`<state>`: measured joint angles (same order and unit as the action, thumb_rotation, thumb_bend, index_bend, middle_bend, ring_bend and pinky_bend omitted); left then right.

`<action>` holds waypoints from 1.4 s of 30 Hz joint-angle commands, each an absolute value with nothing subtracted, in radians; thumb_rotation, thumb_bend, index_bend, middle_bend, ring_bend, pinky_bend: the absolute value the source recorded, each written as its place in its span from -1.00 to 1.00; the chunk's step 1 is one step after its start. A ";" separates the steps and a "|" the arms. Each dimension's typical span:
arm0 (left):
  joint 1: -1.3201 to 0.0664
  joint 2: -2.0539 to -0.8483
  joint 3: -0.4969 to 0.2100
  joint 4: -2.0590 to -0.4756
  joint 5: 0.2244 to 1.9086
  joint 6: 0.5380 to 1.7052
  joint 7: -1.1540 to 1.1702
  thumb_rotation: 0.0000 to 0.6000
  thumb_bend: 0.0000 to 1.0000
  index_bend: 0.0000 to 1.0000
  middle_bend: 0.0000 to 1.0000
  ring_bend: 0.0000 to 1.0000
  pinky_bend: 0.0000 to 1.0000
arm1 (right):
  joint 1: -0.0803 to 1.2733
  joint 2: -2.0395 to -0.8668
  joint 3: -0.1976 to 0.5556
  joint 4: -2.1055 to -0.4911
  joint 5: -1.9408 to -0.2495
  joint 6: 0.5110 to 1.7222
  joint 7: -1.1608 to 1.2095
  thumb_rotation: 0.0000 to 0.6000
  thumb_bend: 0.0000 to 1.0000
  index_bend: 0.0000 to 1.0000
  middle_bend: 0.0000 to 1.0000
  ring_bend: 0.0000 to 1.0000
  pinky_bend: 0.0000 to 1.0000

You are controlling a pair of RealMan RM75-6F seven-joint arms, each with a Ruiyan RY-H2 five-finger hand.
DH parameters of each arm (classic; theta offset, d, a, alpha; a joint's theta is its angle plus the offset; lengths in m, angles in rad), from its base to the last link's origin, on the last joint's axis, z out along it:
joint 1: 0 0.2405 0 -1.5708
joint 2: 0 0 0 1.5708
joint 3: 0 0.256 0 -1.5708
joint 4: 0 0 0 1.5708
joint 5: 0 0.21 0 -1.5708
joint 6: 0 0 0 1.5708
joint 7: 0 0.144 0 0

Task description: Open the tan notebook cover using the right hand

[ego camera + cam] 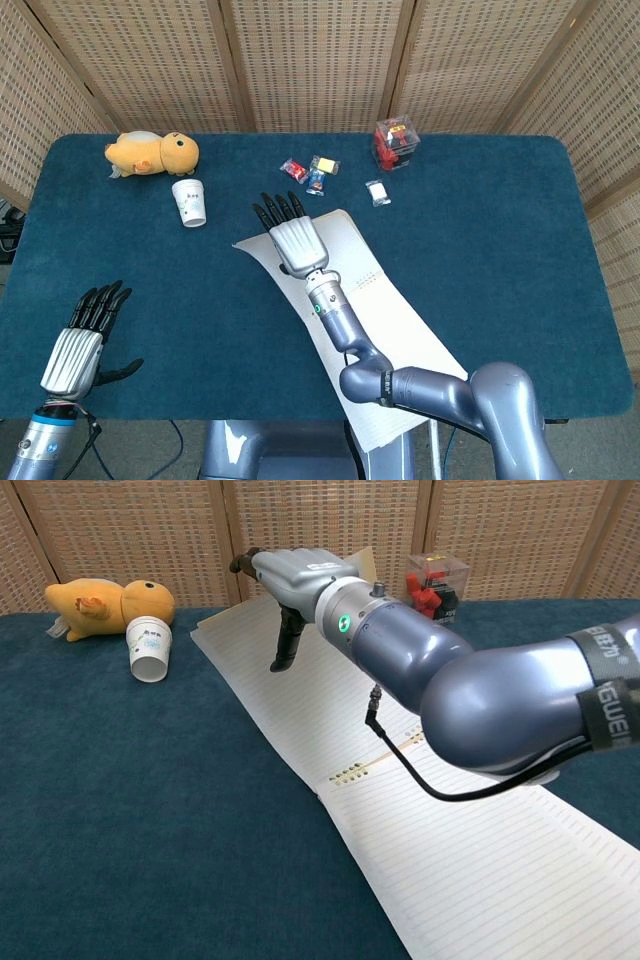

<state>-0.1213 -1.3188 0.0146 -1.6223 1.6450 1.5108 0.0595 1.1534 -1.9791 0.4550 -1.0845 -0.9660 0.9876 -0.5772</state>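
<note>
The notebook (400, 320) lies open in the middle of the table, lined white pages (480, 860) showing and the spiral binding (350, 773) across its middle. Its left leaf (290, 700) slopes up toward the back, and a sliver of the tan cover (362, 560) shows behind my right hand (295, 242). My right hand (292, 573) lies flat over the top of that leaf. Its fingers (276, 210) stretch past the leaf's far edge and the thumb (287, 645) hangs down in front of the paper. My left hand (78, 352) hovers at the near left, fingers apart, holding nothing.
A yellow plush toy (152, 152) and a tipped paper cup (189, 202) lie at the back left. Small wrapped sweets (308, 172), a white packet (377, 192) and a clear box of red pieces (396, 142) sit behind the notebook. Wicker screens close off the back.
</note>
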 commanded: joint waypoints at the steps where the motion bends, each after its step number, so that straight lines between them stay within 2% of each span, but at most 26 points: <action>1: -0.123 -1.318 0.015 -1.622 1.643 1.507 0.057 1.00 -0.71 -1.00 -1.00 -1.00 -1.00 | 1.169 -1.986 0.461 -1.070 -0.977 0.995 -0.578 1.00 -1.00 -1.00 -1.00 -1.00 -0.88; 18: -0.126 -1.317 0.017 -1.620 1.639 1.500 0.052 1.00 -0.71 -1.00 -1.00 -1.00 -1.00 | 1.193 -1.993 0.469 -1.049 -0.996 1.045 -0.599 1.00 -1.00 -1.00 -1.00 -1.00 -0.83; 26: -0.123 -1.314 0.018 -1.627 1.645 1.509 0.054 1.00 -0.71 -1.00 -1.00 -1.00 -1.00 | 1.203 -1.963 0.471 -1.097 -1.024 1.073 -0.633 1.00 -1.00 -1.00 -1.00 -1.00 -0.86; 42: -0.116 -1.309 0.021 -1.623 1.642 1.516 0.043 1.00 -0.71 -1.00 -1.00 -1.00 -1.00 | 1.233 -1.919 0.507 -1.226 -0.955 1.103 -0.770 1.00 -1.00 -1.00 -1.00 -1.00 -0.90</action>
